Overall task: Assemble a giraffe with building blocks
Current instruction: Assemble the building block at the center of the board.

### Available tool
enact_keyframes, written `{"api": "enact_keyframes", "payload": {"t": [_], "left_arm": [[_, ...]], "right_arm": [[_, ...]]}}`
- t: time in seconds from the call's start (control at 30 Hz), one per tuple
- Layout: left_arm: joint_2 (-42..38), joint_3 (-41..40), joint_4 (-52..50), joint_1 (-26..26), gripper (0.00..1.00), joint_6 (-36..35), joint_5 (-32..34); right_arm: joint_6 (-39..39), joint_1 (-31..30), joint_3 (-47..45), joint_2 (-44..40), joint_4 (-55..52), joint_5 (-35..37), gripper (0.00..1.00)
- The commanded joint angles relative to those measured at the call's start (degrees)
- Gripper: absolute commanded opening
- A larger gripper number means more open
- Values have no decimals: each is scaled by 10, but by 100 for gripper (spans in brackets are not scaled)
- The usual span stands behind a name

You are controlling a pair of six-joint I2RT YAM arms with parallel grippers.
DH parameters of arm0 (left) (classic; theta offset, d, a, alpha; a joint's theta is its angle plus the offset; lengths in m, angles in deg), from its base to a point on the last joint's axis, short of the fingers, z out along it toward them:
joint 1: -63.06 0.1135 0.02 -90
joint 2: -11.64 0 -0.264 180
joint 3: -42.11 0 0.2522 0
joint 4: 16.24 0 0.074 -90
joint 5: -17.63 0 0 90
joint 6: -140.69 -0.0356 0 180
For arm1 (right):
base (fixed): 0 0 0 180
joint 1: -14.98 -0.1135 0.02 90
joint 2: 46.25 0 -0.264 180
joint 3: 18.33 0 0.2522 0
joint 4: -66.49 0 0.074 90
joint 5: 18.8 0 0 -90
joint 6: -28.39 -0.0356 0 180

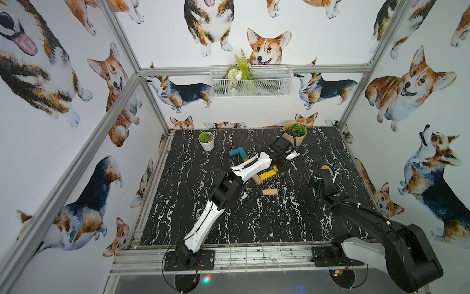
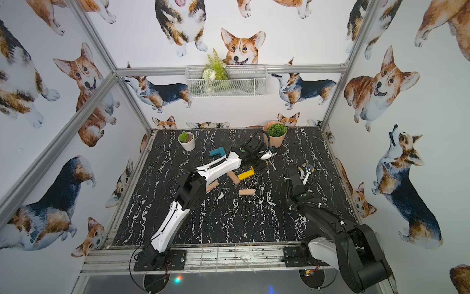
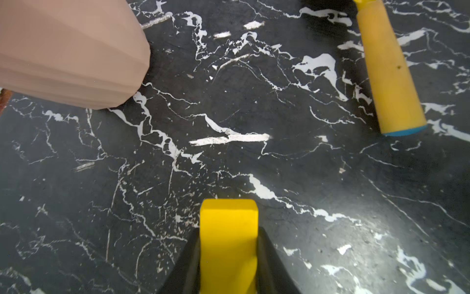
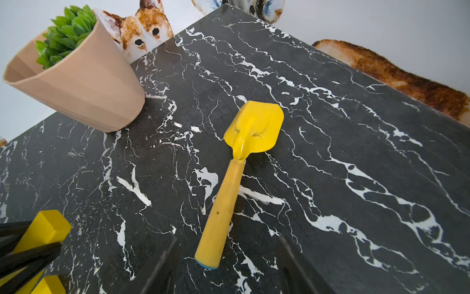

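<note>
Everywhere corgi wallpaper (image 1: 267, 45); black white-veined marble tabletop (image 1: 229, 224) bearing building blocks (image 1: 269, 192).

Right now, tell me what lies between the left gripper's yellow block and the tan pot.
Only bare marble tabletop between yellow block and tan pot, in the left wrist view.

Two potted plants, a white pot (image 1: 206, 145) and a tan pot (image 1: 301, 139), stand at the far edge of the black marble table (image 1: 254, 224). A yellow toy shovel (image 4: 229, 183) lies flat near the tan one.
</note>
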Motion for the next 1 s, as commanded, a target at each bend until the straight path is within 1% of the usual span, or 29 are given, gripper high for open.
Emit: {"api": "enact_keyframes", "payload": {"t": [0.0,0.1,0.2,0.4,0.53,0.73,0.97], "left_arm": [[16,20,-14,0,0,-26,-19],[17,9,3,0,0,-24,-21],[23,4,22,0,0,-38,-23],[40,28,30,0,0,-36,-32],[49,35,49,0,0,-26,-23],[69,65,33,1,0,-30,-14],[72,73,7,3,0,-33,-12]], "right_arm": [[-14,2,9,6,9,-10,64],[-13,3,2,15,22,-10,64],[-12,4,12,28,20,-22,64],[-12,4,10,38,28,-28,64],[-10,4,15,40,24,-33,64],[-7,5,15,41,26,-35,64],[-5,5,15,38,24,-33,64]]}}
